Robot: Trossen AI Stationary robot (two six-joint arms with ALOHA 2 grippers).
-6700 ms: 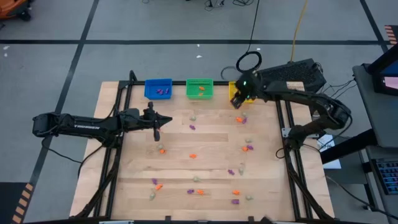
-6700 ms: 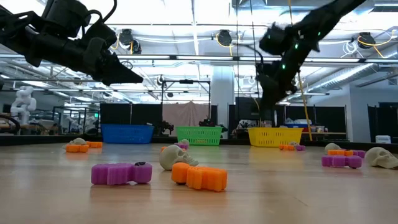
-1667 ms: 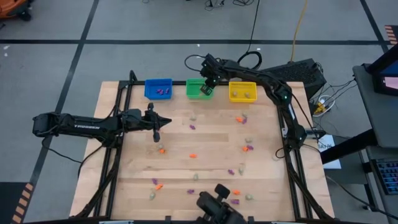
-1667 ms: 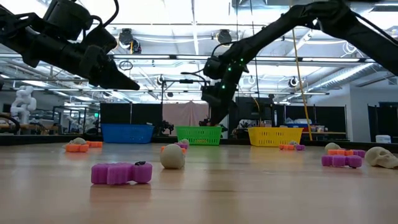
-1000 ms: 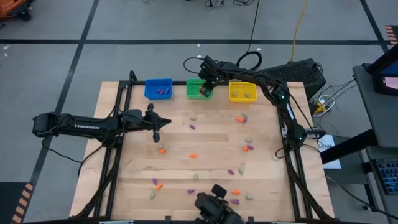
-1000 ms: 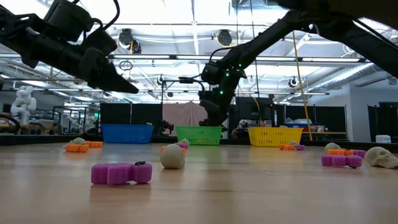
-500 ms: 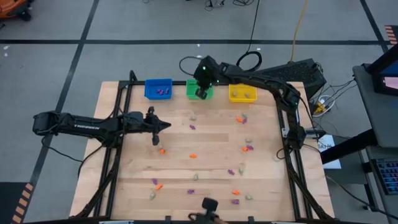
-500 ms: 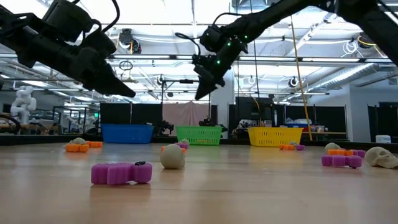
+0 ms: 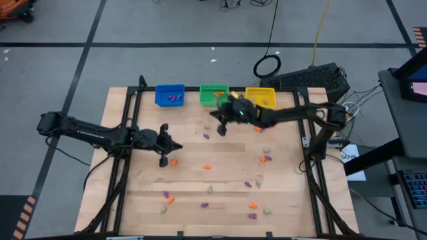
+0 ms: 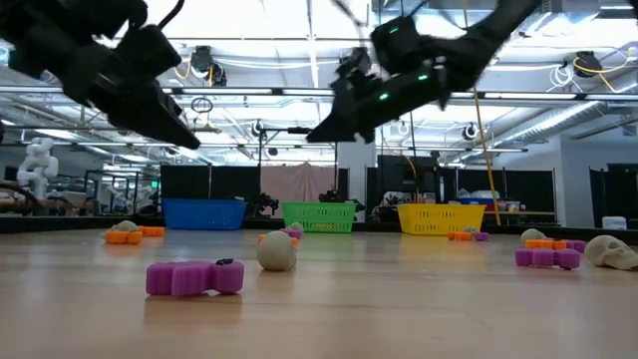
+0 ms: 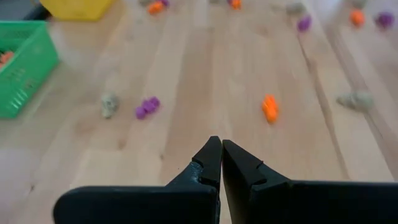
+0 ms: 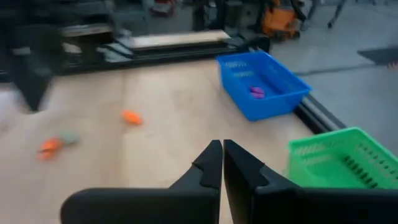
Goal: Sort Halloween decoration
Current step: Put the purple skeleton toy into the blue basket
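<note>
Your right gripper (image 9: 219, 129), clenched and empty, hangs between picks near the green bin (image 9: 213, 94); next, open it over a trinket (image 9: 206, 135), while the left gripper (image 9: 164, 160) moves, clenched for now.

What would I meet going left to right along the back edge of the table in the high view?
Blue bin → green bin → yellow bin. The right tool hangs just in front of the green bin, shut and empty.

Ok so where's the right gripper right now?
In the high view the right gripper is shut and empty over the table's far middle, just in front of the green bin and beside a purple trinket.
</note>
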